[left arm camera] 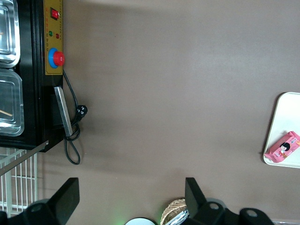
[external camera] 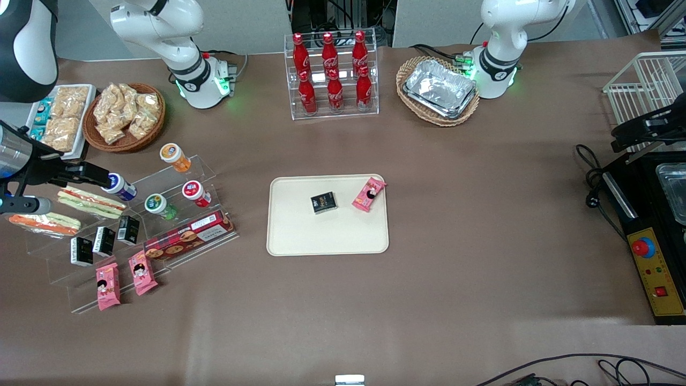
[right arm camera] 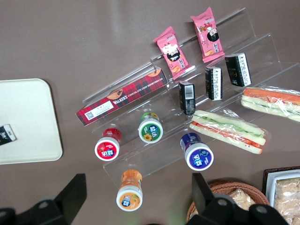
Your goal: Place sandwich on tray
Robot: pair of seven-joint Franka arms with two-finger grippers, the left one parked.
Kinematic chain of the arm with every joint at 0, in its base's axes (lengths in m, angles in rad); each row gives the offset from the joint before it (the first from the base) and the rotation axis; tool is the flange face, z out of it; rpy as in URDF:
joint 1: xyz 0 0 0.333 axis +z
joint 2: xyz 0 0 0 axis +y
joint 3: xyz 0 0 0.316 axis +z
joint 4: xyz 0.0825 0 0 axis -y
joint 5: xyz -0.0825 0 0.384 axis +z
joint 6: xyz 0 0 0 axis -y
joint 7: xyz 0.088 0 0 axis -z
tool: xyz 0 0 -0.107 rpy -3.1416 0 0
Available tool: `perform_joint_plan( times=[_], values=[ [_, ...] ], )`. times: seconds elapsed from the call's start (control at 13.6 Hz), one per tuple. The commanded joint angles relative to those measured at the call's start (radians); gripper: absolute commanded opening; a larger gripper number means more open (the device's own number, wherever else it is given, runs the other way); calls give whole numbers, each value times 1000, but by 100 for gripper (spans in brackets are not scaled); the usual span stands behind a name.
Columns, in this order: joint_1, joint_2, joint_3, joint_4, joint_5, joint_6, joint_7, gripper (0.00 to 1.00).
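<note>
Above the clear stepped stand (external camera: 177, 220) at the working arm's end of the table hangs the gripper (right arm camera: 138, 180), its two fingers (right arm camera: 75, 194) spread wide with nothing between them. Directly under it stand small bottles with orange (right arm camera: 130, 196), green (right arm camera: 150, 131), red (right arm camera: 107, 149) and blue (right arm camera: 198, 156) caps; their label writing is too small to read.

On the same stand, a red tartan box (right arm camera: 123, 96) reads "WALKERS CHOCOLATE CHIP SHORTBREAD". Three small black boxes (right arm camera: 213, 83) stand upright beside it, and two pink snack packets (right arm camera: 187, 42) with a cartoon face lean on the lowest step.

The sandwich (external camera: 45, 222) lies on the stand, nearer to the front camera than a similar wrapped one with a red stripe (external camera: 88, 201) just beside it.

The tray (external camera: 327, 236) sits well apart from both, in the middle of the front view on the brown table cover (external camera: 455, 268). It carries a small black box (external camera: 323, 202) and another pink packet (external camera: 368, 194) reaching its rim.

In the upper part of the front view a clear rack holds six red Coca-Cola bottles (external camera: 329, 69). One wicker basket holds foil trays (external camera: 439, 88), another holds snack bags (external camera: 126, 115), beside a white bin (external camera: 61, 118). A yellow panel with a red button (external camera: 643, 246) sits at the parked arm's end.
</note>
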Motion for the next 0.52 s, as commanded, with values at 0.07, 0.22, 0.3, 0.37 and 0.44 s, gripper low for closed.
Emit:
perform_joint_plan(
  times=[0.07,0.22,0.3,0.37,0.44],
  values=[
    [0,5,5,19,4,0,-1,100],
    [-3,6,3,19,4,0,-7,100],
    [-4,6,3,19,6,0,-11,100],
    [-3,5,3,17,7,-3,-5,100],
    [-1,6,3,14,7,-6,-4,100]
  ],
)
